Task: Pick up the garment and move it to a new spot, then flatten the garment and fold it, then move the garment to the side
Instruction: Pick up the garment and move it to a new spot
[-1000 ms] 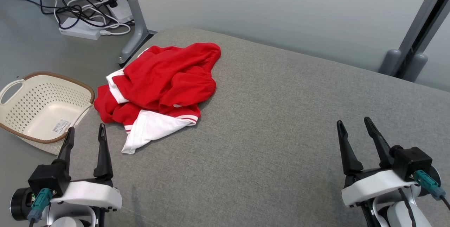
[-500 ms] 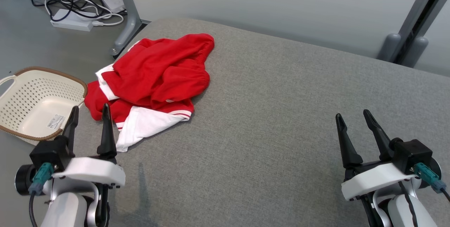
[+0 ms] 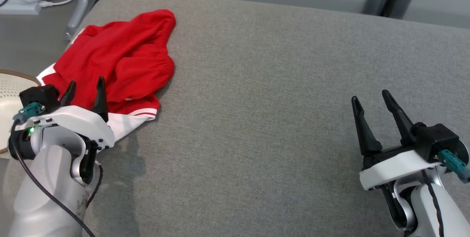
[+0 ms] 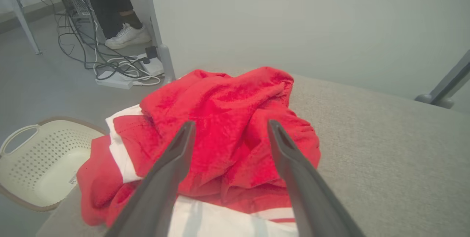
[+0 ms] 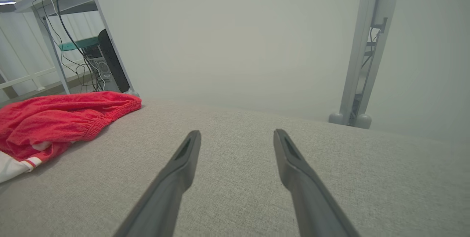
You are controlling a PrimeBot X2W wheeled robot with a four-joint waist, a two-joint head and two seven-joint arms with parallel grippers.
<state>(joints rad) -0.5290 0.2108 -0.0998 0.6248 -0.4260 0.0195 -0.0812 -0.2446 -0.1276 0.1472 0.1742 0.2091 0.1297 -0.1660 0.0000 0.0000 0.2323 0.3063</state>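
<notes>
Head view: garment (image 3: 121,57) at left edge; grey surface (image 3: 279,112) stretches wide rightward.

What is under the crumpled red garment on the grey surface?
The red garment rests directly on the grey fabric surface, with its white panel showing at the near edge. Anything beneath the bunched folds is covered and cannot be seen.

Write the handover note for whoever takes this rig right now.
Hands: the left hand is open and empty, its fingers pointing over the near edge of the garment. The right hand is open and empty, above the bare grey cushion on the right.
Things: the garment, red and white, lies crumpled at the cushion's left end, with a cream basket on the floor beside it.
Done: nothing yet.
Left: grasp, move, flatten, fold, set aside.
</notes>
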